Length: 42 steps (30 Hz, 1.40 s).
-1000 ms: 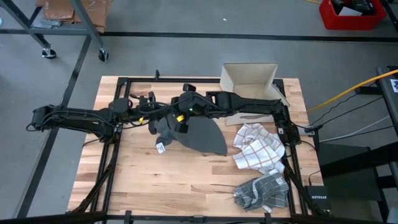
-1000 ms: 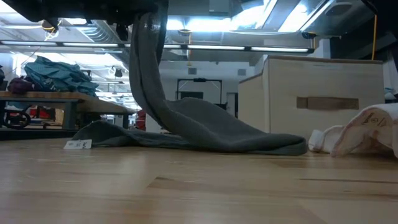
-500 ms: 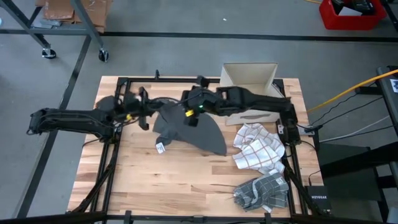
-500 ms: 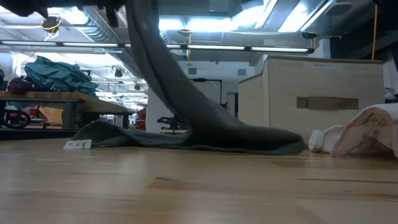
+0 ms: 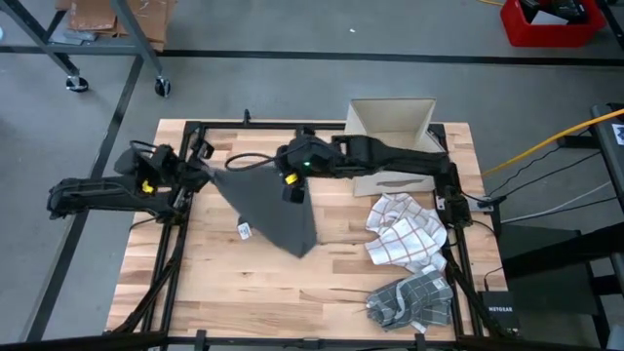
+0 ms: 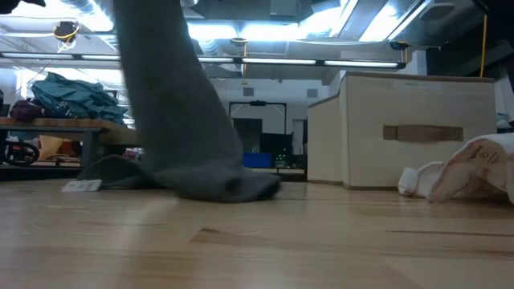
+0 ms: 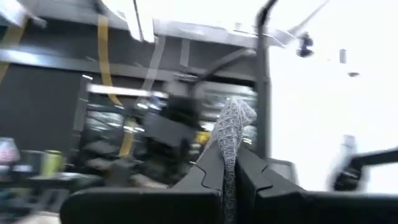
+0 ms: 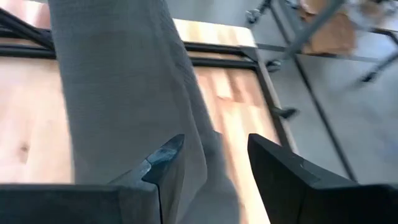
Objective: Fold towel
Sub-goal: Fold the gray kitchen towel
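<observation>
Overhead, the left gripper (image 5: 200, 162) sits near the table's 10 o'clock edge, pinching one corner of the grey towel (image 5: 268, 203); its wrist view shows the cloth (image 7: 231, 134) squeezed between the two dark fingers (image 7: 211, 167), everything behind it smeared. From there the towel stretches taut toward the right gripper (image 5: 285, 178), just above centre, and hangs down to a point at about 6 o'clock of the pair, its white tag (image 5: 244, 231) lying on the table at the lower left. Whether the right gripper's fingers (image 8: 166, 163) actually clamp the cloth (image 8: 118, 93) I cannot tell: they stand apart in the wrist view, with fabric draped past one of them. In the low view the towel (image 6: 173, 112) runs off the top, so neither gripper shows there. At 1 o'clock stands a cardboard box (image 5: 390, 127); at 3 o'clock lies a crumpled white checked cloth (image 5: 405, 232), and at 5 o'clock a grey checked one (image 5: 414, 300).
</observation>
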{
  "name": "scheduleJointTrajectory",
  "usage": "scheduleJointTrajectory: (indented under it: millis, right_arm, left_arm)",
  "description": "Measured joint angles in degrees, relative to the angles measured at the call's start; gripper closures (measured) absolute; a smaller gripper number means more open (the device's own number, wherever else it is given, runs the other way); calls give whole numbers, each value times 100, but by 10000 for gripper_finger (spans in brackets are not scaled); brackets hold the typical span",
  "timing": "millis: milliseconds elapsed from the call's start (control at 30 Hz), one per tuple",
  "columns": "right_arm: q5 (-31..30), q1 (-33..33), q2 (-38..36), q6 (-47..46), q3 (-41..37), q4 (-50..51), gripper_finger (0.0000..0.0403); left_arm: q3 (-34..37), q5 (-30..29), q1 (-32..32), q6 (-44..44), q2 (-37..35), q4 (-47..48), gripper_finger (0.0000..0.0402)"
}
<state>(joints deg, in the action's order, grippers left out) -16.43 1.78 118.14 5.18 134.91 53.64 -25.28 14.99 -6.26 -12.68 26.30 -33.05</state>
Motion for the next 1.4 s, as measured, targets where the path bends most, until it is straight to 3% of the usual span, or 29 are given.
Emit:
scheduleJointTrajectory:
  millis: [100,433,700,1133,1400]
  right_arm:
    - [178,2,178,251,0,-255,226]
    - [1706,7,391,314,0,-434,226]
    - [1735,-124,781,621,2,-473,226]
    - [1053,-326,796,738,2,492,226]
    - [1590,-589,858,1202,-55,308,226]
  left_arm:
    - [0,377,2,-257,-6,187,401]
    - [0,412,0,-387,-6,283,401]
    - [0,456,7,-390,-6,238,401]
    - [0,596,7,-403,-6,244,401]
    - [0,648,17,-407,-6,242,401]
